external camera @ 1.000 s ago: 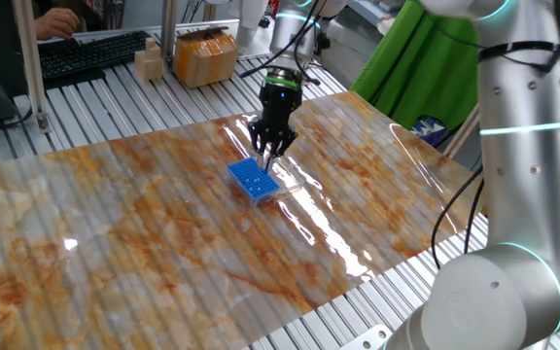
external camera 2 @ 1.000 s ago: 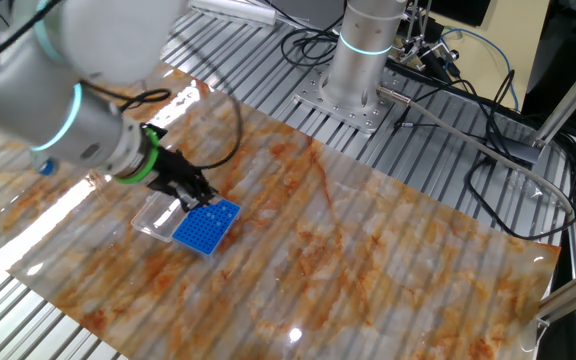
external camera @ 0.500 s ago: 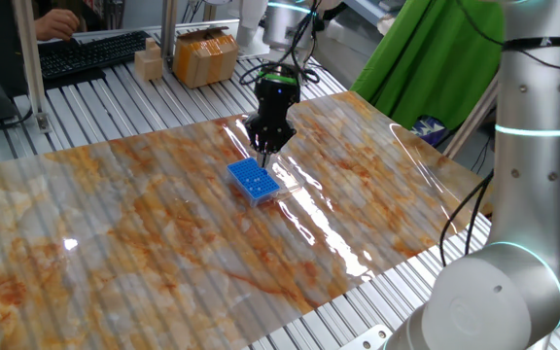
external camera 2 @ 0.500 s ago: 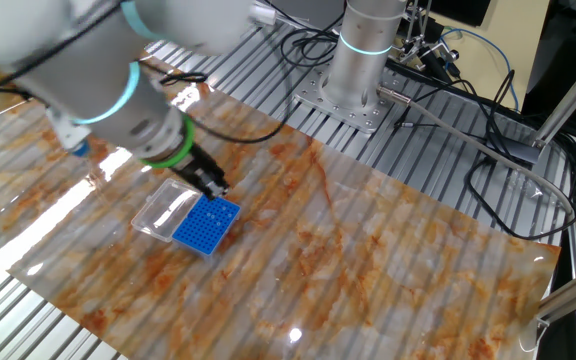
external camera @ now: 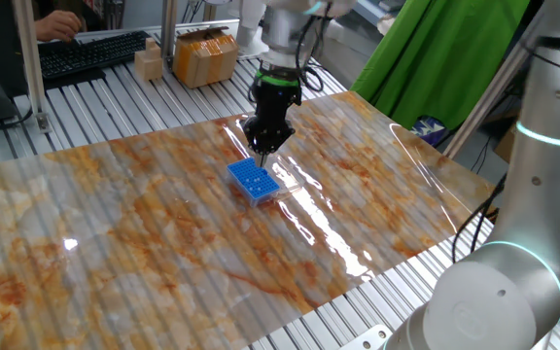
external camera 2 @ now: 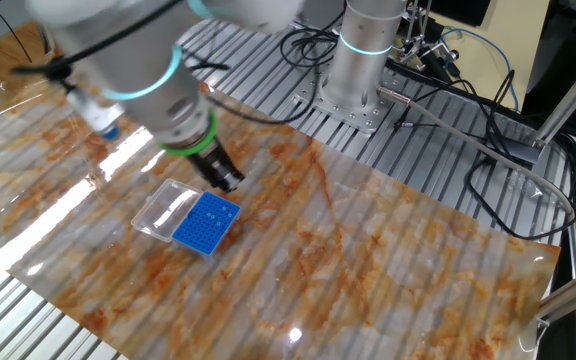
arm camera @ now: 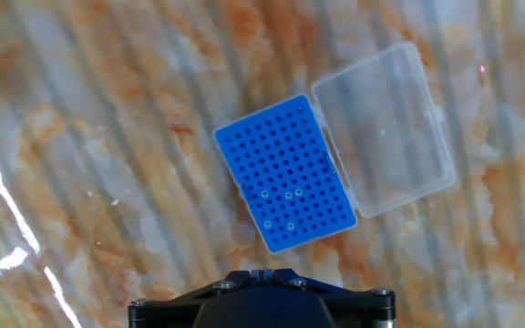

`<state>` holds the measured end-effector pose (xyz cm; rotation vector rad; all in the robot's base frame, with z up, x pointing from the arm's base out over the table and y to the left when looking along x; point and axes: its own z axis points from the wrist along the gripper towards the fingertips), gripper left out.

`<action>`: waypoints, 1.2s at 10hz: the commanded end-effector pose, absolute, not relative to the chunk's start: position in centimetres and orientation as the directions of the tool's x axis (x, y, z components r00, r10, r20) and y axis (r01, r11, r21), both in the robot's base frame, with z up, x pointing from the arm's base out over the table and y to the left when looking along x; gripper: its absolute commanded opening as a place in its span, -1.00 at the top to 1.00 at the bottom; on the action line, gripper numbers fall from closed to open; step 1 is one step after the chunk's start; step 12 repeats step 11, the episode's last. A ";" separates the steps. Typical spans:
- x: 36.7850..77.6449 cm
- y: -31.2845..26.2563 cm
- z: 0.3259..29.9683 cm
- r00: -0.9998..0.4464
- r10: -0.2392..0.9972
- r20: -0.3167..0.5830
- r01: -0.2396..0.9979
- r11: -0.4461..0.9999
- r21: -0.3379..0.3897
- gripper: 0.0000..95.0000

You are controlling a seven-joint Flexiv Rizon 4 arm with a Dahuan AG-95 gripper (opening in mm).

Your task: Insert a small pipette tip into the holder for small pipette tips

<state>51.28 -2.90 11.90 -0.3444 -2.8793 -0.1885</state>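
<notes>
The holder for small pipette tips (external camera: 254, 181) is a bright-blue rack with a grid of holes, lying on the marbled sheet. It also shows in the other fixed view (external camera 2: 206, 222) and the hand view (arm camera: 287, 173). Its clear hinged lid (arm camera: 386, 128) lies open beside it. Several holes near one end hold small pale tips (arm camera: 288, 194). My gripper (external camera: 263, 149) hangs a little above the rack's far end, also seen in the other fixed view (external camera 2: 230, 183). In the hand view (arm camera: 261, 273) the jaws stand together. No pipette tip shows between them.
A cardboard box (external camera: 205, 56) and a keyboard (external camera: 90, 53) sit at the back of the ribbed table. A green cloth (external camera: 436, 58) hangs at the right. The arm's base (external camera 2: 363, 60) and loose cables (external camera 2: 468, 100) lie beyond the sheet.
My gripper has lifted off the blue rack and drawn back from its top, toward the rack's far end. The rack and its lid have not moved.
</notes>
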 end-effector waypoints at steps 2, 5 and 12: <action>51.4 -2.5 12.1 -0.985 0.130 0.110 0.139 0.987 0.076 1.00; 51.4 -2.5 12.1 -0.999 0.028 0.035 0.030 0.997 0.077 1.00; 51.6 -2.2 11.6 -0.997 -0.075 -0.034 -0.075 0.997 0.003 1.00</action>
